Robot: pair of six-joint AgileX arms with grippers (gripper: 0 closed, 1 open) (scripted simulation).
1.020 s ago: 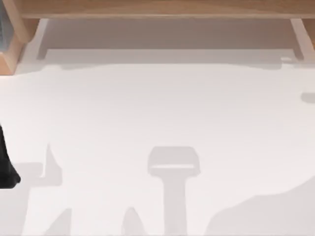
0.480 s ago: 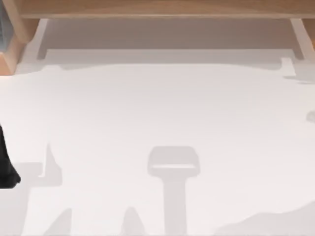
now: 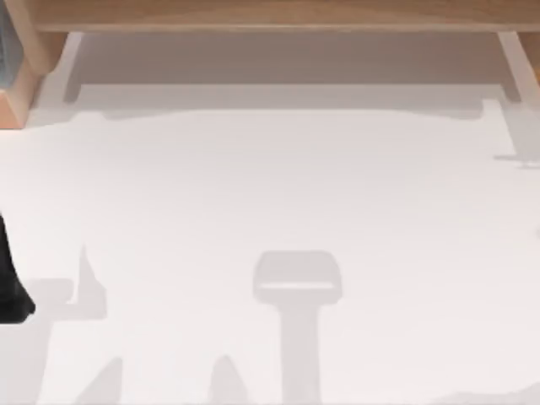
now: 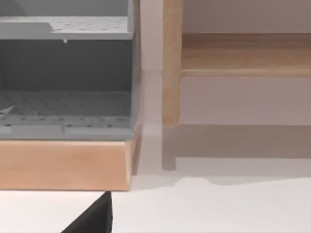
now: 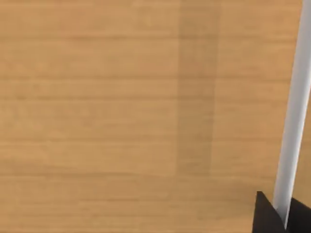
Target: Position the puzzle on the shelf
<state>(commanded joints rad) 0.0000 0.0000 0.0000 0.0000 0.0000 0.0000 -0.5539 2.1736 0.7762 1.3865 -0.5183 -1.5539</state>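
The shelf (image 3: 278,15) is a long light-brown board along the back of the table, on pale side supports (image 3: 516,63). In the left wrist view its board (image 4: 243,53) and one upright support (image 4: 171,63) stand just ahead. The right wrist view looks closely onto the shelf's wood grain (image 5: 121,116), with a dark tip of my right gripper (image 5: 269,213) beside a white strip (image 5: 294,107). My left arm (image 3: 10,287) is parked at the table's left edge, and a dark tip of its gripper (image 4: 95,216) shows low in its wrist view. The puzzle is the white strip, held edge-on in my right gripper.
A grey perforated rack (image 4: 63,87) on a wooden base (image 4: 63,165) stands at the back left, next to the shelf's left support. The white table (image 3: 270,194) carries soft shadows of the arms and the shelf.
The large shadow at the table's front right has shrunk away toward the corner. A small shadow at the right edge has moved down, away from the shelf. The left arm has not moved.
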